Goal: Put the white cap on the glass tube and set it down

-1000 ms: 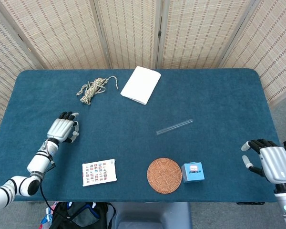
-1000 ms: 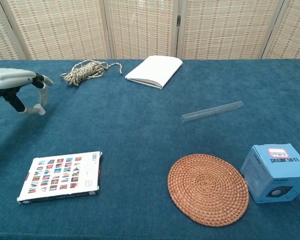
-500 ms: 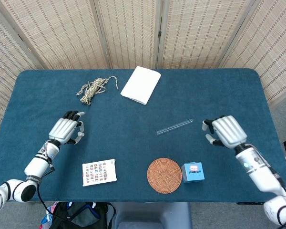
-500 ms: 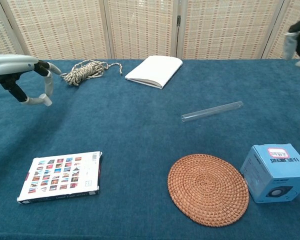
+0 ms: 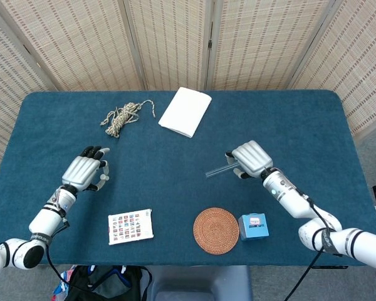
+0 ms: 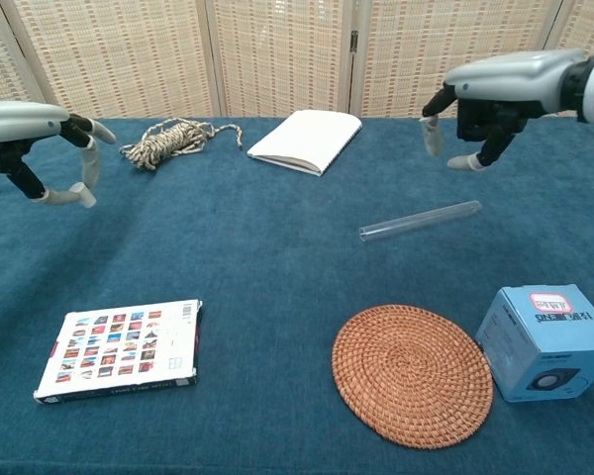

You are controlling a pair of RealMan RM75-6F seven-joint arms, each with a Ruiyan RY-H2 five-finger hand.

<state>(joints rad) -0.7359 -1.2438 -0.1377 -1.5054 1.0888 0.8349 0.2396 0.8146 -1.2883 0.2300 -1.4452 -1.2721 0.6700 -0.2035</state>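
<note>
The blue box [image 6: 544, 343] at four o'clock on the tabletop [image 5: 301, 125] carries a red-and-white label, its print too small to read. Above the glass tube [image 6: 420, 221], lying right of centre, the right hand [image 6: 480, 99] hovers, fingers [image 6: 431, 135] spread and empty. The left hand [image 6: 40, 148], at nine o'clock, holds a small white cap.

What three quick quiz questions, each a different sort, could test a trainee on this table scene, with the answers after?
1. True or false: the right hand holds the glass tube.
2. Which lies nearest the woven mat: A rope, B blue box, C white notebook?
3. Fill in: the left hand hovers with its fingers ____.

Key: 1 false, it hovers above the tube. 2 B. 3 pinched, holding a small white cap.
</note>
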